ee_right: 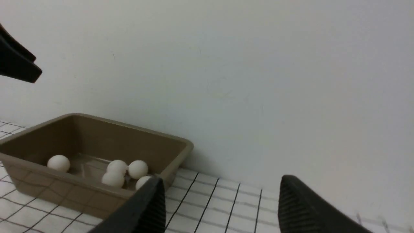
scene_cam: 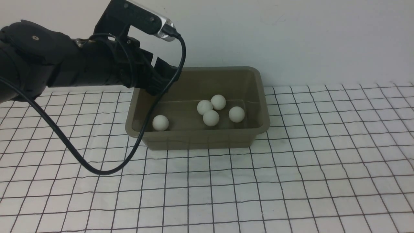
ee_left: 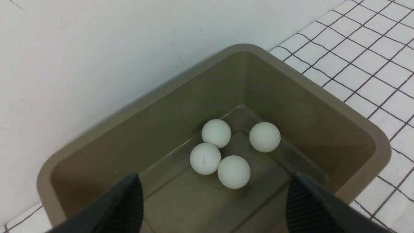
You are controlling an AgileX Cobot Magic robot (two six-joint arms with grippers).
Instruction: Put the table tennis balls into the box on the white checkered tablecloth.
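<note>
The olive-grey box (scene_cam: 197, 141) stands on the white checkered tablecloth (scene_cam: 291, 181) near the back wall. Five white table tennis balls lie inside it: one alone at the left (scene_cam: 160, 123) and a cluster of several at the middle (scene_cam: 211, 118). My left gripper (scene_cam: 161, 79) hangs open and empty above the box's left rear corner. In the left wrist view its fingers (ee_left: 129, 204) frame the box (ee_left: 323, 99) and the ball cluster (ee_left: 265, 137). My right gripper (ee_right: 221, 178) is open and empty, off to the right of the box (ee_right: 64, 194), and is out of the front view.
A plain white wall (scene_cam: 291, 38) rises right behind the box. The left arm's black cable (scene_cam: 97, 170) droops down to the cloth in front of the box's left side. The tablecloth (ee_right: 210, 200) stretches right and forward of the box.
</note>
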